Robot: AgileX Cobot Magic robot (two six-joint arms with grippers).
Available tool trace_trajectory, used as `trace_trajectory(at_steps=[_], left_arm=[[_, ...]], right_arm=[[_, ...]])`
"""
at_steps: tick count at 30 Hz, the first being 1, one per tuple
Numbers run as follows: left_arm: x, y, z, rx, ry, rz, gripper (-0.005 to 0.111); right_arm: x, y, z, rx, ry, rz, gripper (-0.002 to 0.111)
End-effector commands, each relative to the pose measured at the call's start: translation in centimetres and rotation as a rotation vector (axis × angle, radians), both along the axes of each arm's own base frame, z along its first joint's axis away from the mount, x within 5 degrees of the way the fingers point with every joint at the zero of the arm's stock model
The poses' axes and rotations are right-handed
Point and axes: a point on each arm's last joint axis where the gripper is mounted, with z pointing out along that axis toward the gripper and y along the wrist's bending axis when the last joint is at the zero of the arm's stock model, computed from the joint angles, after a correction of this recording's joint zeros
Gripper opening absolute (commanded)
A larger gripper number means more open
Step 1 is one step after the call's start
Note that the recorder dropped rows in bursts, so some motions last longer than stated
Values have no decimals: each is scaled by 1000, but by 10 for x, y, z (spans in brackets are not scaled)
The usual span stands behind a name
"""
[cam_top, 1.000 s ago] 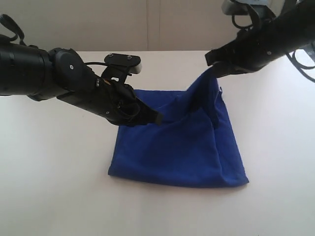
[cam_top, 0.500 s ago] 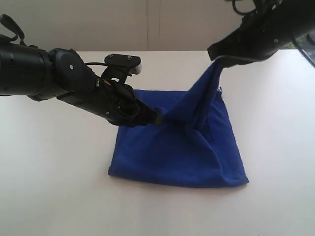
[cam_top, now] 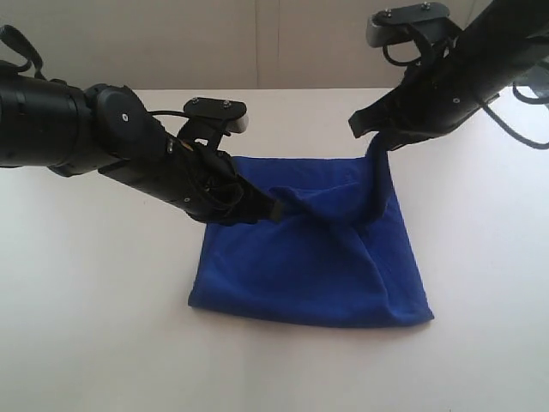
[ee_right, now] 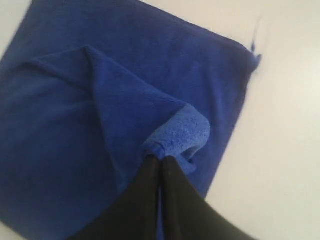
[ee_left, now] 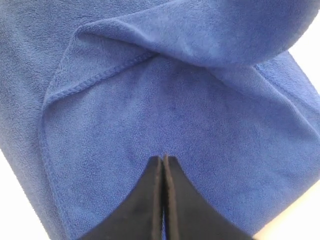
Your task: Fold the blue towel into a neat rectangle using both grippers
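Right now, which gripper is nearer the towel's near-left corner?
Left. The left gripper is shut and empty above the blue towel near its middle; the right gripper holds its far-right corner, diagonally opposite.

The blue towel [cam_top: 309, 266] is a deep royal-blue cloth with a soft pile, lying folded on the white table [cam_top: 94, 326], its near edge flat and roughly straight. Its upper layer is lifted at one place. On the left the cloth lies flat below the left gripper [cam_top: 276, 209], whose black fingers [ee_left: 150, 200] are pressed together on nothing. On the right a corner hangs in a narrow drape from the right gripper [cam_top: 364, 129], whose fingers [ee_right: 145, 195] pinch its bunched tip
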Motion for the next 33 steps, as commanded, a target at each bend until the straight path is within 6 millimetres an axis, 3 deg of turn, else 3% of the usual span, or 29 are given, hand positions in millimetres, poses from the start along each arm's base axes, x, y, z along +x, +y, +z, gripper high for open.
trace_trajectory(at_steps=[1, 5, 8, 10, 17, 20, 24, 28, 31, 33], left_arm=[[-3, -3, 3, -15, 14, -5, 0], [-3, -3, 4, -18, 9, -4, 0], [-2, -3, 5, -20, 3, -1, 0], [-1, -3, 5, -22, -2, 4, 0], [-2, -3, 5, -21, 1, 2, 0], [-2, -3, 5, -20, 5, 0, 0], [-2, -3, 5, -20, 5, 0, 0], [-3, -3, 5, -19, 10, -3, 0], [-3, -3, 5, -19, 10, -3, 0], [-3, -3, 5, -19, 10, -3, 0]], right_arm=[[-40, 21, 41, 46, -52, 129, 0], [-69, 19, 77, 86, -152, 162, 0], [-68, 14, 85, 80, -225, 123, 0], [-53, 9, 72, 34, -221, 62, 0], [19, 2, -31, -29, -65, -99, 0], [40, -7, -57, -3, -76, -192, 0], [56, -26, -61, 69, -129, -338, 0], [66, -60, -58, 188, -138, -578, 0], [68, -82, -71, 207, -77, -700, 0], [66, -87, -82, 157, -18, -689, 0]])
